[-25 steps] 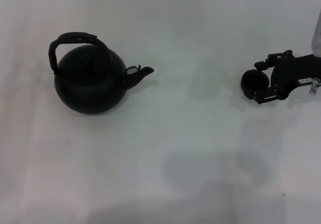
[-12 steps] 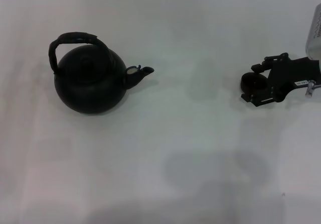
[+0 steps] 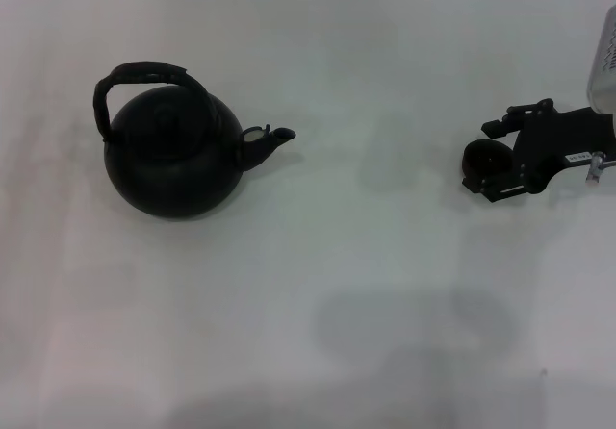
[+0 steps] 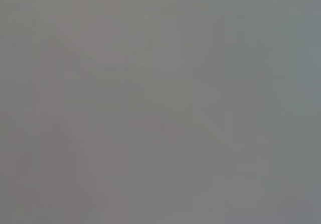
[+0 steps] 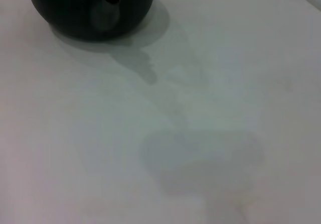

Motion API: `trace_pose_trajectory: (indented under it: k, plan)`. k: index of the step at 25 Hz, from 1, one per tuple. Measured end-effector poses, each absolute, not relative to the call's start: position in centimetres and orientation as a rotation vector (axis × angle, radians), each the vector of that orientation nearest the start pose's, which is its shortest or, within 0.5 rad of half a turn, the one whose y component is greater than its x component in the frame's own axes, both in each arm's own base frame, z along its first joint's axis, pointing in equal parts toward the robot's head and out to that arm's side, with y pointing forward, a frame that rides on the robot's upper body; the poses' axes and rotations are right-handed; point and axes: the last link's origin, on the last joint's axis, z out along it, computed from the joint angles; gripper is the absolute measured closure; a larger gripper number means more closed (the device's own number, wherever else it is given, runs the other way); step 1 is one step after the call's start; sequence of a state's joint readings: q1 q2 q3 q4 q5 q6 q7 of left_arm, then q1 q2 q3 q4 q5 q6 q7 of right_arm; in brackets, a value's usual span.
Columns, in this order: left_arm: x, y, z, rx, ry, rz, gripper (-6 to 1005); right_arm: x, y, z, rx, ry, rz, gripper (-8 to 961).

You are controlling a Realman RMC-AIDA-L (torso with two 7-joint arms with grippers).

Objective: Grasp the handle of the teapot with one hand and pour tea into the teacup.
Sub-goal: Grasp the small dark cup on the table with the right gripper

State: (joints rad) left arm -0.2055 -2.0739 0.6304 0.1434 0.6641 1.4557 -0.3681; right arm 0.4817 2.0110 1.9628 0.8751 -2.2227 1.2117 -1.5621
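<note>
Right tool (image 3: 478,160) open around teacup (image 3: 484,159) at frame right; teapot (image 3: 173,155) upper left on tabletop (image 3: 366,285); left tool unseen.

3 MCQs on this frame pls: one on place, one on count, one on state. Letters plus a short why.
1. Where is the small round dark teacup?
A. Beside the spout
B. Far on the robot's right, at the right gripper
C. Under the bail handle

2. How many cups are on the white table?
A. One
B. Two
C. Three

3. The round matte black teapot is:
A. Tilted, pouring
B. Upright, nobody holding its dark arched handle
C. On its side

Key: B, the cup sits between the right gripper's jaws, away from the short spout; A, only one shows; B, it stands level with nothing on the handle.
</note>
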Motion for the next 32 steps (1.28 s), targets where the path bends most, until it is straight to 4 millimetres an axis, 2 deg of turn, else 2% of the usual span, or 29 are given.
trace_pose_trajectory:
  k: [32]
  plan:
    - [-39.58,24.12,7.22,-1.281,-0.486,-0.734,469,29.9,34.74,-0.7,-2.771,0.445,-0.191,93]
